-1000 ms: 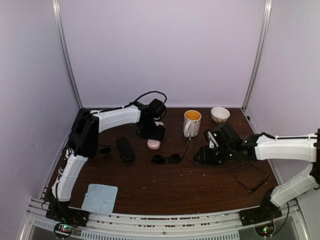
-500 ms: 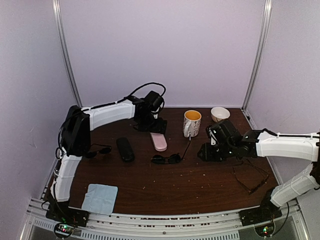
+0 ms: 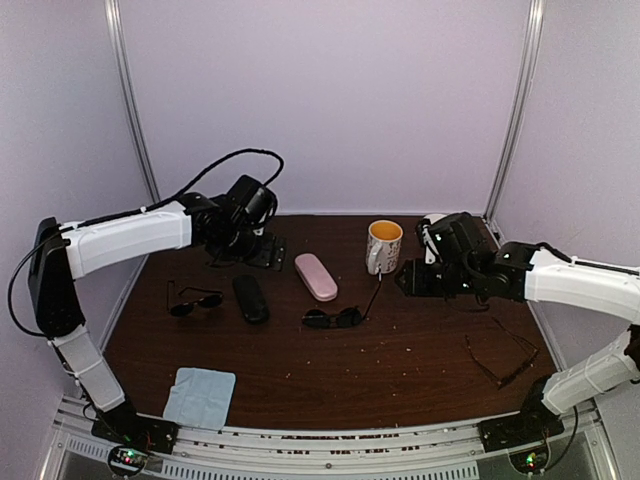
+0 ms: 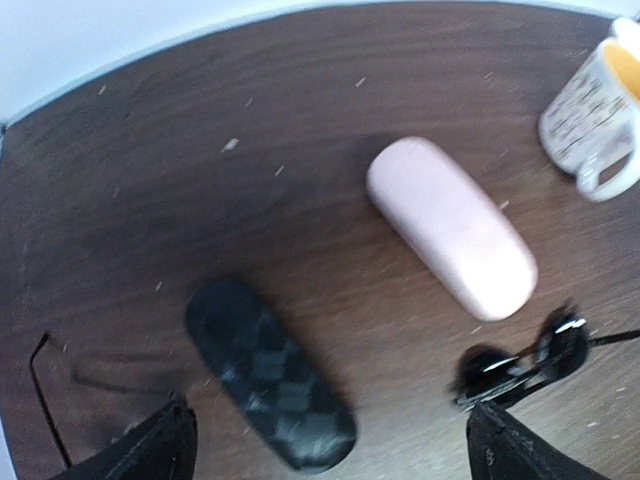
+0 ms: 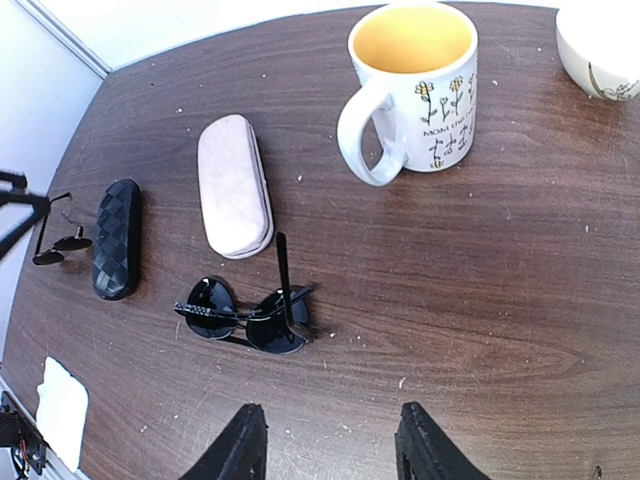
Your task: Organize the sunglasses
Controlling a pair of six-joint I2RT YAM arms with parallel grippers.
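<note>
Here's what we're seeing. The left gripper hangs over the back-left part of the table with its fingers spread wide and nothing between them. In its wrist view the black case lies below the gap. The pink case lies further out, apart from it.

The dark-lens sunglasses sit mid-table, just in front of the pink case's near end. In the left wrist view they're right by the finger on the right side, lower down on the table, not touching. One temple sticks out toward the mug.

The right gripper has its fingers parted with only bare wood between them, so it's holding nothing. The dark-lens pair lies ahead of it and off to its left, clearly apart.

A second dark pair lies at the left edge, just beside the black case on its outer side. A thin-framed pair lies on the right, nearer than the right gripper and well apart from it. The blue cloth lies front left, and the bowl is at the back beside the mug.
</note>
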